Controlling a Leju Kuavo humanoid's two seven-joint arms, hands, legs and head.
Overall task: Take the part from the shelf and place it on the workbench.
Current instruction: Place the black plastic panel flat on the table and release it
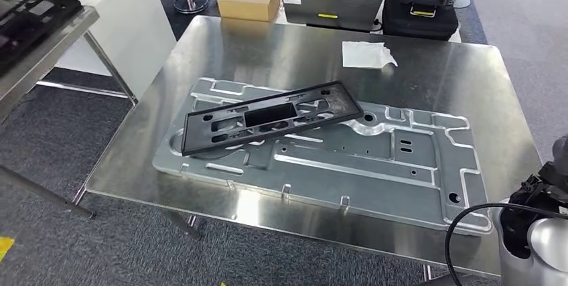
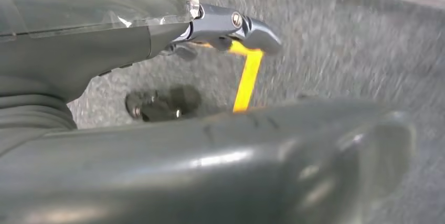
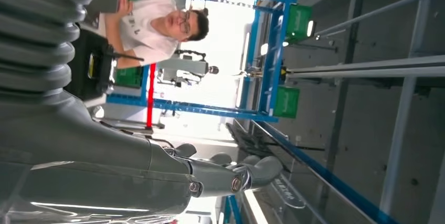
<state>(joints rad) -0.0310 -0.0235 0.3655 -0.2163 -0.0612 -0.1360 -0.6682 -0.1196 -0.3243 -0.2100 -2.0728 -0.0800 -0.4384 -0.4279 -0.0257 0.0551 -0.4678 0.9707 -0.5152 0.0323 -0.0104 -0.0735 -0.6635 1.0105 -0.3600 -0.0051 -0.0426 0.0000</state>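
Steel tabletop (image 1: 429,78) carries a grey plate (image 1: 375,165), and the black part (image 1: 268,117) lies flat across it, likely already set down. Right hand (image 3: 231,174), well apart from the part, is empty, fingers loosely apart. Left hand (image 2: 231,30) hangs over floor, holding nothing.

Even, bright overhead light fills the head view, with soft glare across the steel surface (image 1: 429,72) and crisp focus. The left wrist view is smeared with motion blur, the floor (image 2: 336,66) streaked. In the right wrist view, the upper centre is overexposed white.
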